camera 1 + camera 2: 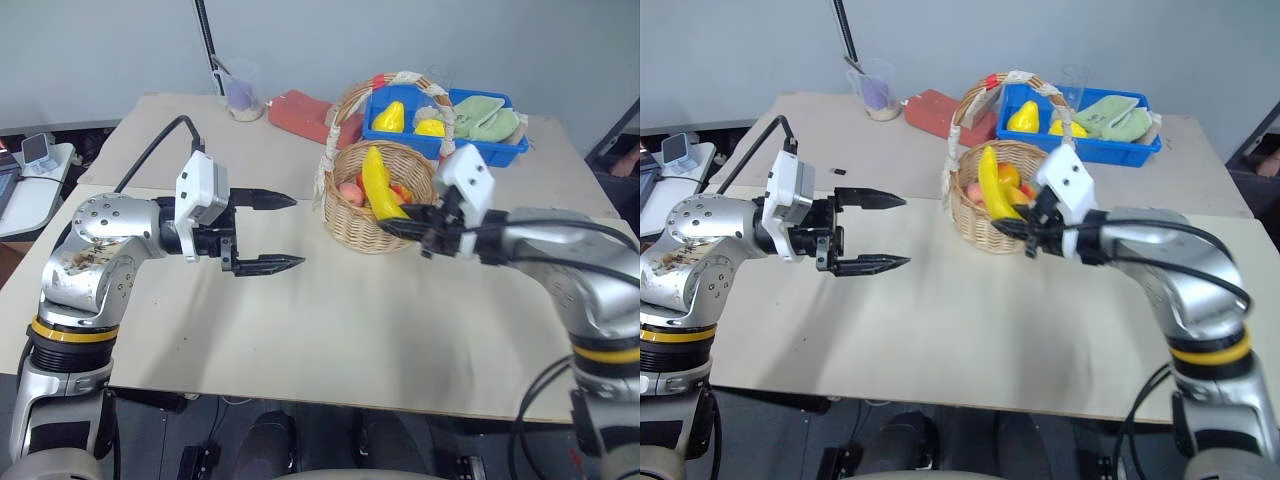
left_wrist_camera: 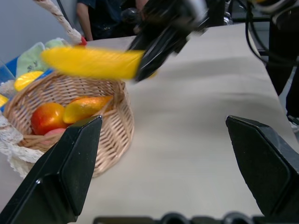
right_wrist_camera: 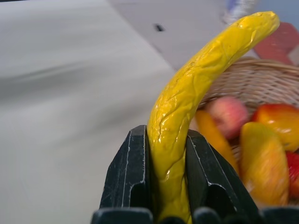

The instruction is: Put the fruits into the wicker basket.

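Gripping the banana btwn both fingers, the right gripper is clamping the fruit's lower end; the rest of the banana is rising up and away from the fingertips, arching over the near rim of the wicker basket.

Item 1 – banana: long, yellow, glossy. Held, not lying in the basket; its upper part is showing above the basket's opening, just ahead of the right gripper.

Item 2 – elongated yellow-orange fruit w/ red end: lying inside the basket, just beyond the right fingertips, beside a round red-orange fruit and a pinkish peach-like fruit.

Item 3 – wicker basket: round, tan, tall arched handle wrapped in white cloth w/ red tape. Sitting on the table directly in front of the right gripper, touching-close to its fingertips.

Item 4 – left gripper: standing wide apart, nothing btwn the fingers, pointing toward the basket w/ a stretch of bare table in between.

Item 5 – blue plastic bin: sitting beyond the basket, far side from both grippers, holding a yellow pear, a lemon and a green cloth.

Item 6 – misc.: red cloth and clear cup lying well beyond the left gripper.
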